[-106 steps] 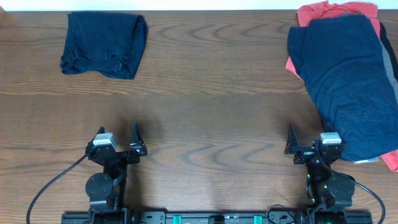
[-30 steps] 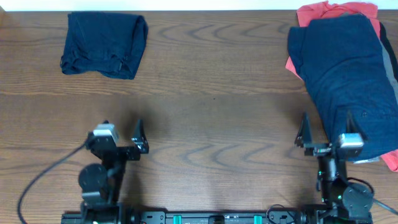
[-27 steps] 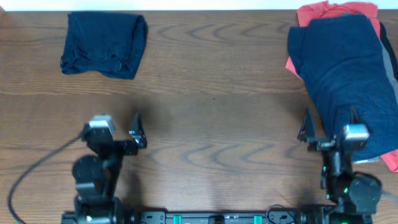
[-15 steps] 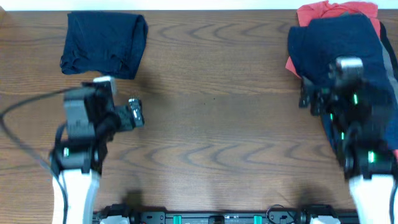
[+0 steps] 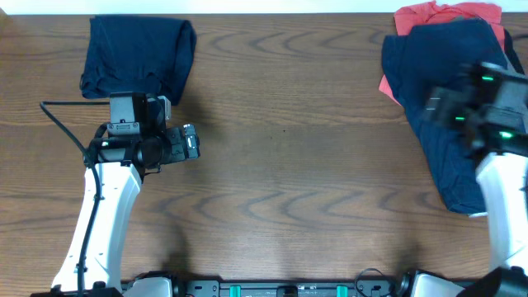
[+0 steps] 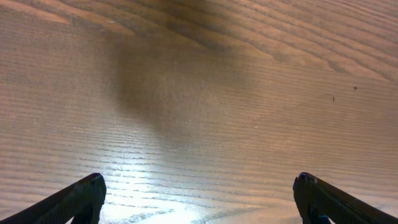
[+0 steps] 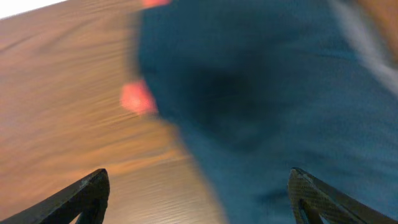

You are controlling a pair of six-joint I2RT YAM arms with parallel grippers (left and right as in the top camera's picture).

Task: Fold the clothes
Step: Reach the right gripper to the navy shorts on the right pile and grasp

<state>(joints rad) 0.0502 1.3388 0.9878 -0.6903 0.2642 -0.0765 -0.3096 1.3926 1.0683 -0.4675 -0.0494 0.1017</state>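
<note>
**Change since earlier frames.** Both arms, parked at the table's near edge 3.5 s ago, now reach out over it. The clothes lie where they lay.

**Left gripper** [image 6: 199, 190]: jaws spread wide, both black fingertips at the outer edges of the wrist view, nothing between them. It hangs over bare wood, just on the near side of the folded garment.

**Right gripper** [image 7: 198, 183]: jaws likewise wide and holding nothing. It is above the near-left edge of the clothes pile; arm and view are blurred by motion.

**Table** [image 5: 289, 124]: brown wood, with bold looping grain and a glossy patch of glare under the left wrist.

**Folded navy garment** [image 5: 136, 58]: far-left corner, a soft, roughly square bundle with a rumpled near hem.

**Navy T-shirt** [image 5: 450, 91]: right side, unfolded, matte knit, long irregular shape on top of the pile.

**Coral-red garment** [image 5: 445, 14]: under the navy T-shirt, showing at the far end and as a small patch at the left edge.

**Grey garment** [image 5: 517, 78]: a narrow strip at the right frame edge; type cannot be told.
</note>
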